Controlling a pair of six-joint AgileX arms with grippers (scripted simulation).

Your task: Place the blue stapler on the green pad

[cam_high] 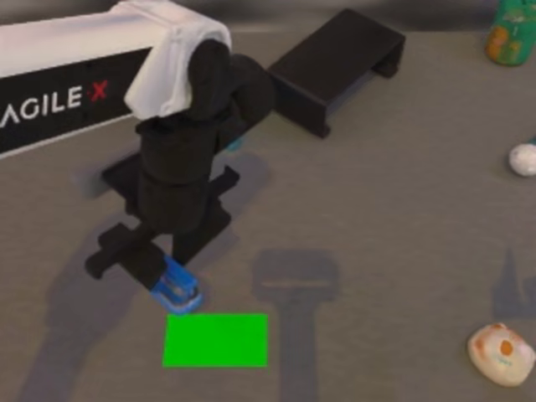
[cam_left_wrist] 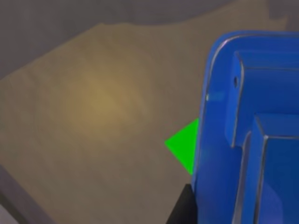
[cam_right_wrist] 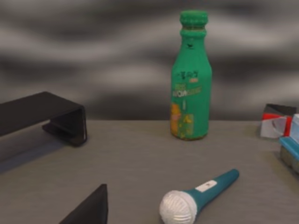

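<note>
The blue stapler (cam_high: 178, 287) hangs in my left gripper (cam_high: 164, 280), which is shut on it, just beyond the far left corner of the green pad (cam_high: 215, 340). The pad lies flat near the table's front edge. The left wrist view is filled at one side by the stapler (cam_left_wrist: 252, 140), with one dark finger (cam_left_wrist: 183, 211) pressed against it and a corner of the pad (cam_left_wrist: 183, 145) showing behind. My right arm is out of the top view. Its wrist view shows one finger (cam_right_wrist: 88, 210) set wide, with nothing held.
A black stand (cam_high: 335, 67) sits at the back middle. A green bottle (cam_high: 512, 33) stands at the back right, and a teal microphone (cam_right_wrist: 196, 198) lies in front of it. A white-and-orange lump (cam_high: 501, 353) rests at the front right.
</note>
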